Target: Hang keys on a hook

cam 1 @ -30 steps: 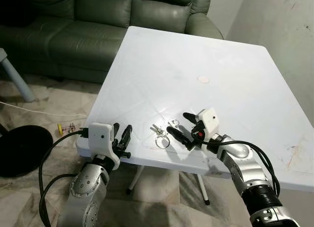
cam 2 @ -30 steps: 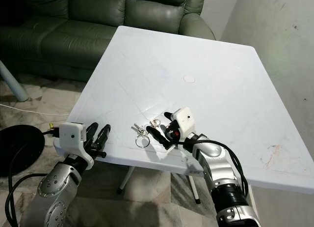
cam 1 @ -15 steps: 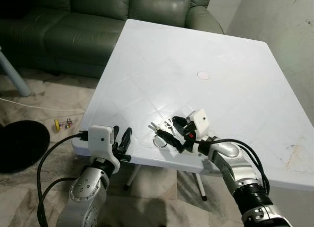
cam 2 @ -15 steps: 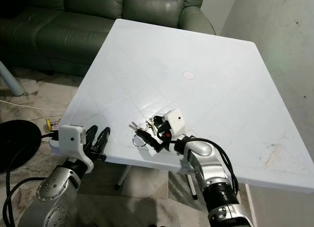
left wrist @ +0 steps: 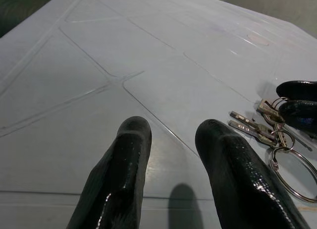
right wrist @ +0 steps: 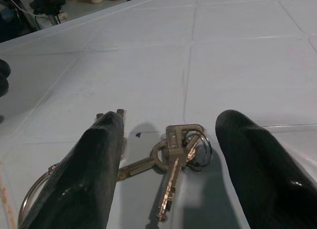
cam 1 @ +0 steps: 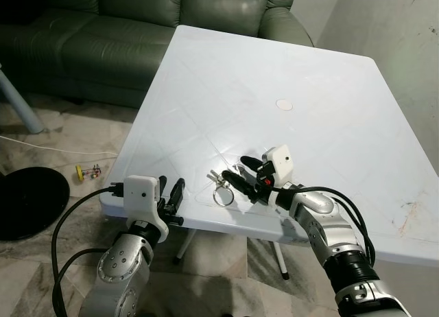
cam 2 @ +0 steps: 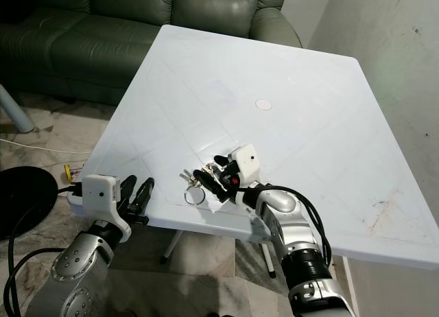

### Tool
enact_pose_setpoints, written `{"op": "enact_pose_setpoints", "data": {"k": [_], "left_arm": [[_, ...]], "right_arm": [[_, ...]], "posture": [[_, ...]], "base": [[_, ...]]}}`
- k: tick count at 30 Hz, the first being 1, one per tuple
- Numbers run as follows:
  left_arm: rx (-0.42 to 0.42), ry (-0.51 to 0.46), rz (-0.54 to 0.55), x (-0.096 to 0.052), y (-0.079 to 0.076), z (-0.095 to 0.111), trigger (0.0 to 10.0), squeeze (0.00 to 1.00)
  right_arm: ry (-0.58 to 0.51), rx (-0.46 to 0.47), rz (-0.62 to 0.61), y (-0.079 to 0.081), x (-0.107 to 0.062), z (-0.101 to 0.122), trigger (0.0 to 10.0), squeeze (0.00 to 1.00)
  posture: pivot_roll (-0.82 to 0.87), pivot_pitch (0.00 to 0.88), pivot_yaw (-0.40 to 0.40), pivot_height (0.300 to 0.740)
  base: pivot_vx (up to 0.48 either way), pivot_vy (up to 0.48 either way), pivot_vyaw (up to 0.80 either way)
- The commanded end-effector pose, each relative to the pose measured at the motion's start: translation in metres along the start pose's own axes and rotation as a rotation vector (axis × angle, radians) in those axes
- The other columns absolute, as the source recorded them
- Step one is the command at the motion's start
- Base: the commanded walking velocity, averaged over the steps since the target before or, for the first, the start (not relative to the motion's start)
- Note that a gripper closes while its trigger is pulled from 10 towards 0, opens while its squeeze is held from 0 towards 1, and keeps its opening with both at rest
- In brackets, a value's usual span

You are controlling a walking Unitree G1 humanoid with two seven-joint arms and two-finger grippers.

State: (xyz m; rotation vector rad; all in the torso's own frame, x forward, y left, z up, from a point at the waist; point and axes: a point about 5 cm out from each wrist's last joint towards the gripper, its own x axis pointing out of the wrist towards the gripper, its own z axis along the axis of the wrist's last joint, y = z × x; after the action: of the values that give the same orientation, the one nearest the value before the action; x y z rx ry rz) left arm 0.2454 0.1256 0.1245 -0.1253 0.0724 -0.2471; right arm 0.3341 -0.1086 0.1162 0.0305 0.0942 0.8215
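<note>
While the keys [cam 1: 225, 184] lie flat on the white table [cam 1: 315, 84], close to its near edge, the task is judged to be at its very start: nothing has been lifted and no hook can be made out. The bunch is seen as a few small metal keys joined to a larger ring [cam 1: 221, 195], the ring lying at about 6 o'clock of the keys, toward the table edge.

The right gripper [cam 1: 241, 174] is lowered over the bunch from about 3 o'clock, with its two black fingers spread apart; in the right wrist view the keys [right wrist: 171, 159] are framed between the two fingers [right wrist: 94, 164], which are set down on either side and are not closed on them. One finger appears to rest just beside or on the ring, though contact cannot be confirmed.

The left gripper [cam 1: 170, 193] is held at the table's near edge, at about 9 o'clock of the keys and apart from them, its fingers a little apart and empty.

A sofa [cam 1: 82, 29] is seen beyond the table at 11 o'clock.

What is left, as judged: the fingers are to be closed on the keys, the bunch raised, a hook found and the ring slipped over it
</note>
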Motion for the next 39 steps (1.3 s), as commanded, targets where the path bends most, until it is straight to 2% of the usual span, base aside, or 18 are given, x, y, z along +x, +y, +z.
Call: {"op": "enact_pose_setpoints", "data": {"k": [1,29,30,31,32,33,34,39], "left_arm": [[0.004,0.004,-0.01,-0.0015,-0.0046,0.0004,10.0,0.0],[-0.007,0.004,-0.003,-0.0017,-0.0051,0.0022,10.0,0.0],[-0.007,0.004,-0.002,-0.0018,-0.0049,0.0025,10.0,0.0],[-0.007,0.005,-0.002,-0.0019,-0.0048,0.0026,10.0,0.0],[-0.007,0.005,-0.001,-0.002,-0.0047,0.0025,10.0,0.0],[-0.007,0.005,0.001,-0.0021,-0.0044,0.0025,10.0,0.0],[-0.007,0.005,0.002,-0.0021,-0.0042,0.0026,10.0,0.0],[-0.007,0.004,0.005,-0.0017,-0.0042,0.0029,10.0,0.0]], "right_arm": [[-0.006,0.009,-0.022,-0.0056,-0.003,0.0004,0.0,0.0],[-0.015,0.012,-0.028,-0.0043,0.0007,0.002,0.0,0.0],[-0.014,0.011,-0.027,-0.0041,0.0012,0.0022,2.0,0.0],[-0.014,0.01,-0.026,-0.004,0.0013,0.0023,2.0,0.0],[-0.013,0.011,-0.027,-0.0041,0.0013,0.0022,5.8,0.0],[-0.012,0.009,-0.028,-0.0042,0.0014,0.0021,7.1,0.0],[-0.01,0.006,-0.03,-0.0043,0.0015,0.002,10.0,0.0],[-0.007,-0.002,-0.043,-0.0056,0.0024,0.0022,10.0,0.0]], "posture": [[0.27,0.173,-0.137,0.74],[0.27,0.188,-0.137,0.74],[0.27,0.19,-0.137,0.74],[0.27,0.19,-0.137,0.74],[0.28,0.189,-0.138,0.74],[0.28,0.189,-0.138,0.74],[0.28,0.189,-0.138,0.74],[0.28,0.191,-0.138,0.74]], "base": [[0.0,0.0,0.0],[0.0,0.0,0.0],[0.0,0.0,0.0],[0.0,0.0,0.0],[0.0,0.0,0.0],[0.0,0.0,0.0],[0.0,0.0,0.0],[0.0,0.0,0.0]]}}
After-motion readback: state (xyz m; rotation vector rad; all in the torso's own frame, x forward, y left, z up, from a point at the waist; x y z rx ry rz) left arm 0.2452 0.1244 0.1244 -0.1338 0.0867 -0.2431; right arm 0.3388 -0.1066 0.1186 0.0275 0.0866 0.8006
